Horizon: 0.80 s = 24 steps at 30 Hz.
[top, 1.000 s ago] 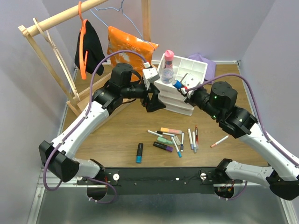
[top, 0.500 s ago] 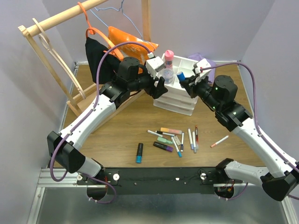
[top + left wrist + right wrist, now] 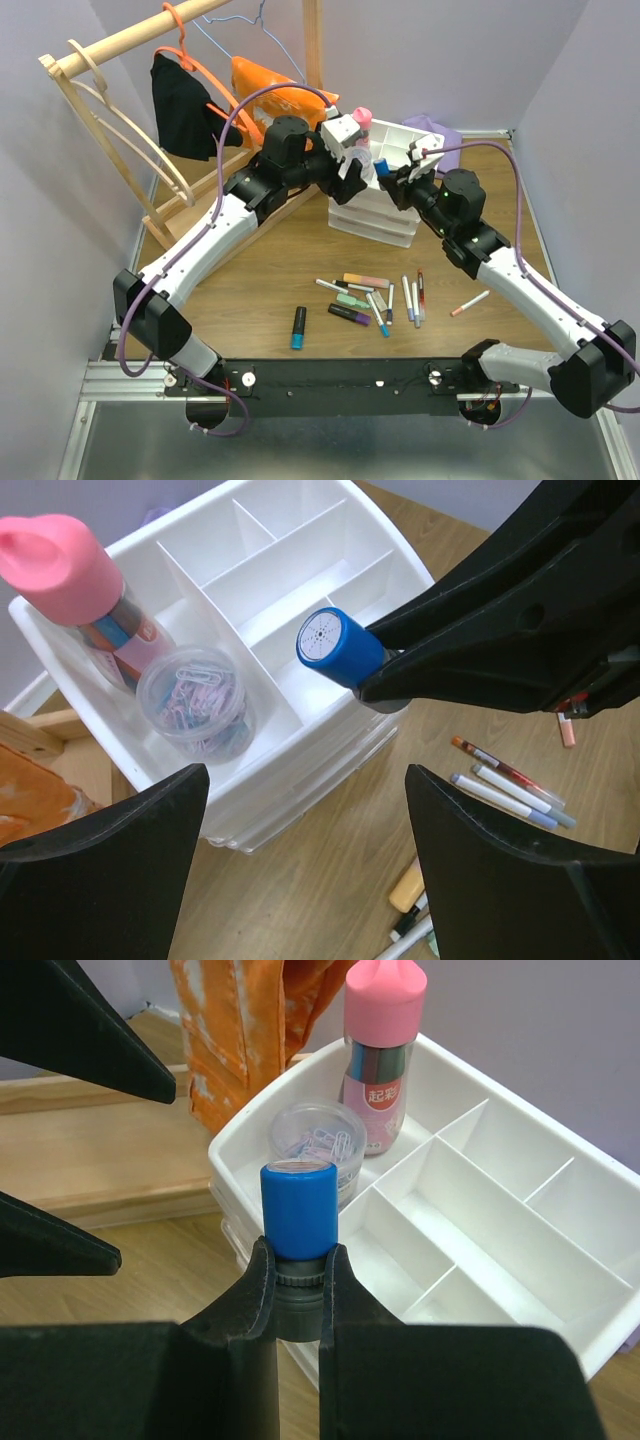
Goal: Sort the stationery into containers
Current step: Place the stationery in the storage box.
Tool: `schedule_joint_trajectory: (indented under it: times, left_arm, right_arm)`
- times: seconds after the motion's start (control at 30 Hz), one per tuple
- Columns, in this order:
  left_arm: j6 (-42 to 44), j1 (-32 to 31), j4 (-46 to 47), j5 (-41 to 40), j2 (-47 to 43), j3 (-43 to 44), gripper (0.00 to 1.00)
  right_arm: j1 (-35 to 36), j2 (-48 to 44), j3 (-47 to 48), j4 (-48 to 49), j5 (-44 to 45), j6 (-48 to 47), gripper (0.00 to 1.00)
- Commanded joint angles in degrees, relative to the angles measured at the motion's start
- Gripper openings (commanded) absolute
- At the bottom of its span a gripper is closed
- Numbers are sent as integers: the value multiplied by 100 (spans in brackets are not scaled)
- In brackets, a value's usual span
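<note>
- Right gripper (image 3: 298, 1265) clamps a small blue-capped bottle (image 3: 297, 1210) above the white plastic divided tray (image 3: 520, 1252).
- Left gripper (image 3: 307, 775) hangs over the tray, jaws wide apart, empty.
- Loose pens and highlighters (image 3: 372, 294) lie on the wooden table (image 3: 250, 270).

The divided tray (image 3: 520, 1245) is showing smooth, glossy white plastic. The blue-capped bottle (image 3: 297, 1207) is looking matt and smooth, its grey collar ridged, between the right gripper (image 3: 298, 1252)'s matt black plastic. At the tray's nine o'clock, a clear plastic tub (image 3: 195, 695) is glinting. The table (image 3: 250, 290) is showing satin wood grain.
</note>
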Motion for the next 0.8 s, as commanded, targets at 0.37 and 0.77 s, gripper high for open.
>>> schedule_joint_trajectory:
  times: [0.37, 0.77]
  left_arm:
    - [210, -27, 229, -321, 621, 685, 89]
    - [254, -27, 246, -497, 753, 747, 91]
  right_arm:
    - [-343, 616, -501, 1498, -127, 229, 1]
    - [-335, 898, -659, 1851, -48, 300, 12]
